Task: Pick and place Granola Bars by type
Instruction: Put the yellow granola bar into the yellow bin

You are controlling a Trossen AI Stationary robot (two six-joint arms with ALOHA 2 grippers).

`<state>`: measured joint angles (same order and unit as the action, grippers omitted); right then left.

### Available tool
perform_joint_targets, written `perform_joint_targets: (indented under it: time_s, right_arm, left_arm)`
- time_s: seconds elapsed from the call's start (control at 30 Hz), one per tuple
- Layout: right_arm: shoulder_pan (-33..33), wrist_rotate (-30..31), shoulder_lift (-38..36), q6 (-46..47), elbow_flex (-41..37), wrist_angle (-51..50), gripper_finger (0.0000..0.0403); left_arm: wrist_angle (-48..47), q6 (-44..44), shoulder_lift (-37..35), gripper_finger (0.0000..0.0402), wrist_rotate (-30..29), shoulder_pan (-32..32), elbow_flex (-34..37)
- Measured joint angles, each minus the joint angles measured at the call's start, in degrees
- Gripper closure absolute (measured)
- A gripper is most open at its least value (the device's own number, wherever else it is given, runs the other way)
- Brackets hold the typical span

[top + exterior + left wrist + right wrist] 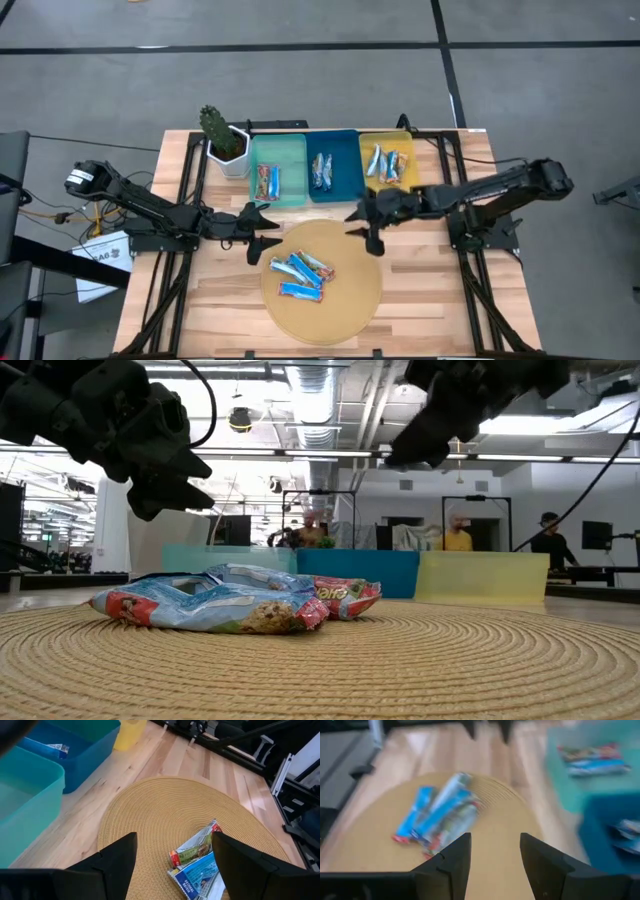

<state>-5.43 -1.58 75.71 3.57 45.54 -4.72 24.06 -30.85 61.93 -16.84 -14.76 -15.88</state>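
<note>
1. Woven straw mat, round, at 6 o'clock on the wooden counter; a loose pile of granola bars lies on its 10 o'clock part, blue-white wrappers with red ends, overlapping.
2. Three trays in a row at 12 o'clock: teal tray holds two bars, blue tray holds a couple of bars, yellow tray holds several tan-silver bars.
3. Potted cactus in a white pot, just beside the teal tray at its 9 o'clock.
4. Left gripper at the mat's 10 o'clock edge, above the surface; fingers spread wide, nothing between them. Wrist view shows the pile near the gap, not touched.
5. Right gripper over the mat's 1 o'clock edge, near the blue tray; fingers partly apart, nothing held. Pile is ahead of it, well apart.
6. Low view: both grippers hang above the mat, bars flat on the weave. People in the room behind, far off.
</note>
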Motion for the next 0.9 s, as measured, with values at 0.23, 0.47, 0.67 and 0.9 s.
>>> perform_joint_targets:
  time_s: [0.23,0.47,0.67,0.9]
  right_arm:
    - [-5.8,2.4,8.1,1.5,-1.6,15.0,0.0248]
    - [-9.0,5.1,16.1,0.0,-1.5,29.6,0.0260]
    - [-8.9,8.0,21.7,2.0,3.7,30.2,0.0273]
    - [-10.0,7.9,26.9,1.2,15.2,12.7,0.0285]
  left_arm:
    - [-0.9,0.2,0.0,0.0152,0.0,0.0,0.0]
    - [-2.6,0.6,0.0,0.0152,0.1,0.0,0.0]
    - [-3.7,1.6,0.0,0.0152,0.1,0.0,0.0]
    - [-4.5,3.7,0.0,0.0152,1.0,-0.4,0.0]
